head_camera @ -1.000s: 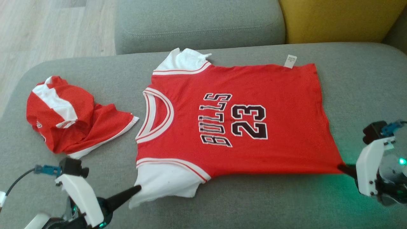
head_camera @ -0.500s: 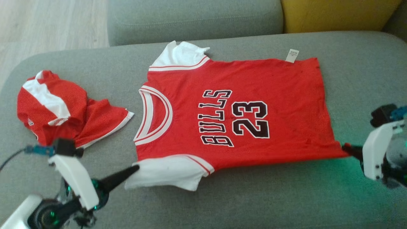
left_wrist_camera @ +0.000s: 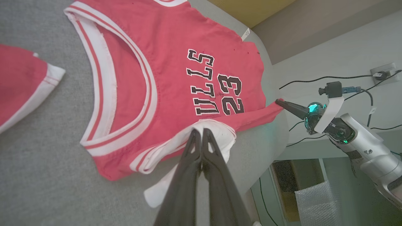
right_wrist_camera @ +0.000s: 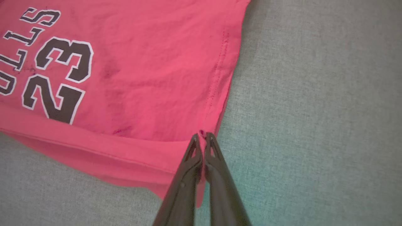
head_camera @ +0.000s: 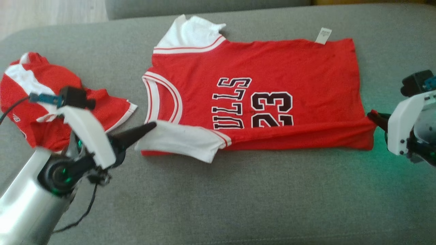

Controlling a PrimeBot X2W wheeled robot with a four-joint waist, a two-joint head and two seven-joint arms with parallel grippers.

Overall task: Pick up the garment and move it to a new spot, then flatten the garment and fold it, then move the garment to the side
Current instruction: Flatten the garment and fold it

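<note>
On the sofa [head_camera: 238, 204], red jersey [head_camera: 272, 64] lies half-folded.

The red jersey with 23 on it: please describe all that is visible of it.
The red jersey looks like thin fabric, with white sleeves, a white-and-red striped collar, black print outlined in white, and a white tag on the far edge. It lies front up on the grey sofa cushion, collar toward the robot's left. Its near edge is raised and folded over, hiding part of the lettering. The left gripper is shut on the near sleeve, the right gripper on the near hem corner.
</note>
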